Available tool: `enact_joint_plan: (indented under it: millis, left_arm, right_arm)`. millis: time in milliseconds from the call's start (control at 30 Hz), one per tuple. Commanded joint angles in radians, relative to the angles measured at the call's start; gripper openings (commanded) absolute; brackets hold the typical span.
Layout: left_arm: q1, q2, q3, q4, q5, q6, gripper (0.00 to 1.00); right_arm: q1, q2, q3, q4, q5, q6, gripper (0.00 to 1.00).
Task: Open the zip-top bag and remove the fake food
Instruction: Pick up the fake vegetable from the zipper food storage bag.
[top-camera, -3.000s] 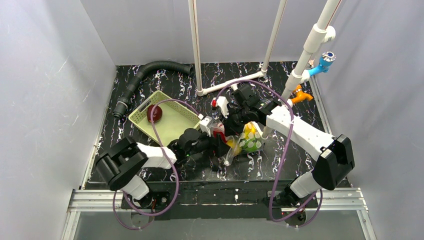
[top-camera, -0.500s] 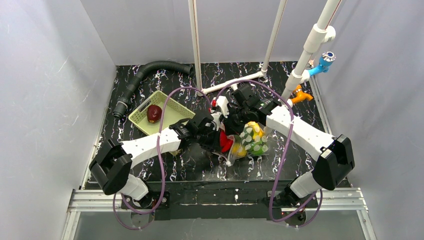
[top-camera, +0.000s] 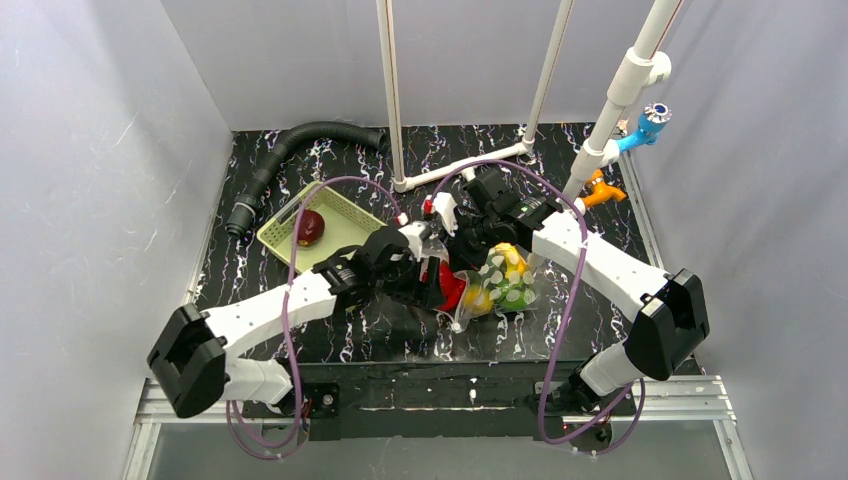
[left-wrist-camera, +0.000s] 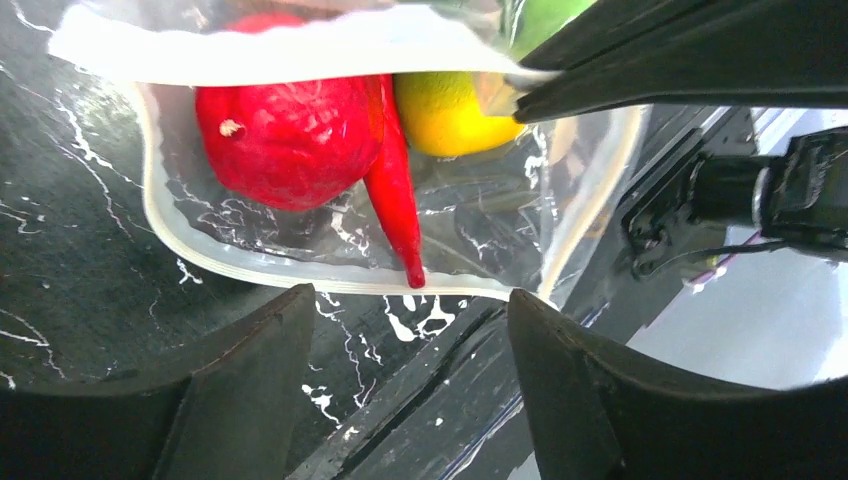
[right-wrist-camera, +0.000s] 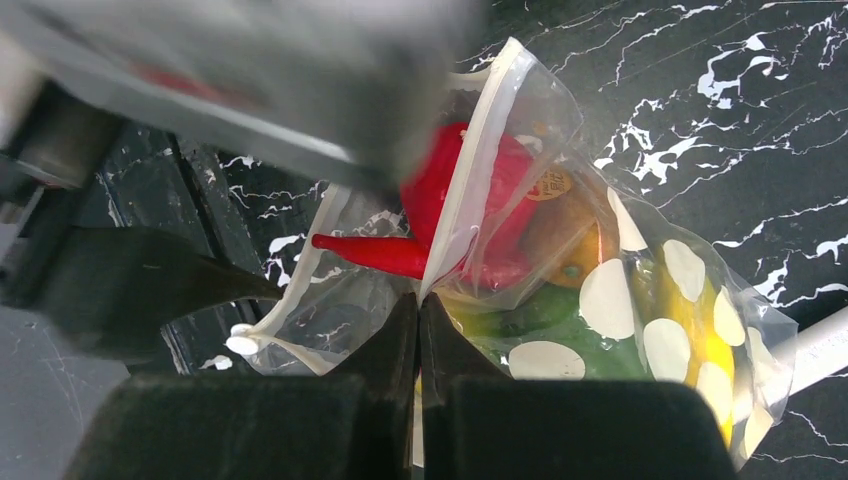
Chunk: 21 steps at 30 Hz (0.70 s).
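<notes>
The zip-top bag (top-camera: 508, 282), clear with off-white dots, lies mid-table with its mouth gaping toward the left arm. My right gripper (right-wrist-camera: 420, 298) is shut on the bag's upper zip rim (right-wrist-camera: 470, 190) and holds it up. My left gripper (left-wrist-camera: 410, 300) is open just outside the lower rim (left-wrist-camera: 250, 270), with nothing between its fingers. Inside the bag lies fake food: a bright red fruit (left-wrist-camera: 285, 135), a red chili (left-wrist-camera: 395, 200) and an orange-yellow piece (left-wrist-camera: 450, 110). Green (right-wrist-camera: 540, 320) and yellow (right-wrist-camera: 700, 340) pieces lie deeper. A dark red fruit (top-camera: 310, 227) sits in the basket (top-camera: 350, 222).
A black ribbed hose (top-camera: 290, 150) curls at the back left. White pipes (top-camera: 460, 165) stand behind the bag, with an orange clamp (top-camera: 600, 190) at the back right. The black tabletop lies under my left fingers.
My left gripper has opened in front of the bag's mouth and its arm has shifted slightly. The right gripper has stayed shut on the bag's rim.
</notes>
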Motion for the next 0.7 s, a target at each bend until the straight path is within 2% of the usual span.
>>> enact_joint_plan:
  millis: [0,67,100,300,433,667]
  left_arm:
    - [0.001,-0.110,-0.055,0.087,-0.111,-0.016,0.76]
    - [0.002,-0.109,-0.073,0.141,-0.139,-0.032,0.86]
    - [0.003,-0.095,-0.075,0.160,-0.158,-0.041,0.88]
    - [0.003,0.005,-0.072,0.267,-0.201,-0.087,0.87]
    - [0.003,0.047,-0.063,0.268,-0.269,-0.091,0.85]
    - [0.003,0.114,-0.060,0.315,-0.296,-0.089,0.86]
  right_arm:
    - [0.006,0.007,0.010,0.018,-0.044,-0.005,0.01]
    - [0.007,0.010,0.012,0.017,-0.048,-0.004,0.01]
    - [0.007,0.011,0.013,0.015,-0.050,-0.004,0.01]
    - [0.007,0.008,0.012,0.016,-0.055,-0.002,0.01]
    - [0.007,0.005,0.012,0.017,-0.061,0.000,0.01]
    - [0.013,0.016,0.016,0.016,-0.074,0.002,0.01]
